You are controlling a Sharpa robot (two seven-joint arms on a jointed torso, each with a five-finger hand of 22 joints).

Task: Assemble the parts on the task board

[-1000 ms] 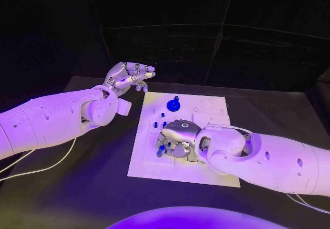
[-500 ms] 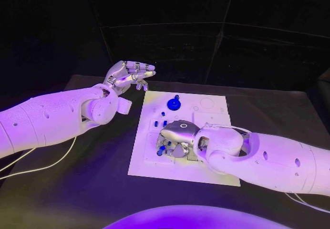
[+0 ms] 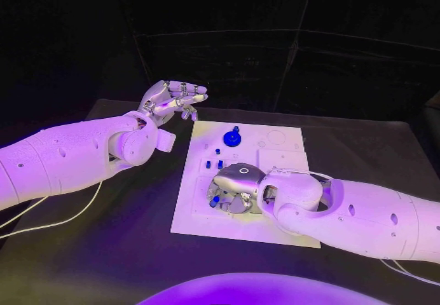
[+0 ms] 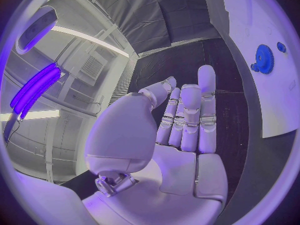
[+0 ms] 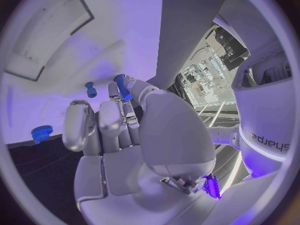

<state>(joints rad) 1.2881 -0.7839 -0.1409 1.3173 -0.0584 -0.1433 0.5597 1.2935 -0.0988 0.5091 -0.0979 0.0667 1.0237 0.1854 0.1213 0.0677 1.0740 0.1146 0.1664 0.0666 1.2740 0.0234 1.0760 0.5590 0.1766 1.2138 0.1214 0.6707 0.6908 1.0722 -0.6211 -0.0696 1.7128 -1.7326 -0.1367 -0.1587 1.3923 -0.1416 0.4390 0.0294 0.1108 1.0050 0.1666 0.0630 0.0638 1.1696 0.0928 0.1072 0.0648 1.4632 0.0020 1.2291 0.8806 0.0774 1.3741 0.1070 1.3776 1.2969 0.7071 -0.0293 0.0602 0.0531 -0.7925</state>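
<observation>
Right hand (image 3: 236, 185) low over task board (image 3: 284, 232), fingers (image 5: 119, 107) part open and empty near a blue peg (image 5: 121, 87). Left hand (image 3: 172, 100) empty, fingers loosely apart, well clear.

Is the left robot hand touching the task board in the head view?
No, the left robot hand is raised beyond the task board's far left corner, holding nothing.

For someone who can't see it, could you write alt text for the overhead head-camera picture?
The robot's right hand reaches down onto the white task board among small blue parts. Its left hand is raised off the board's far left corner, holding nothing. A blue gear sits near the board's far end.
</observation>
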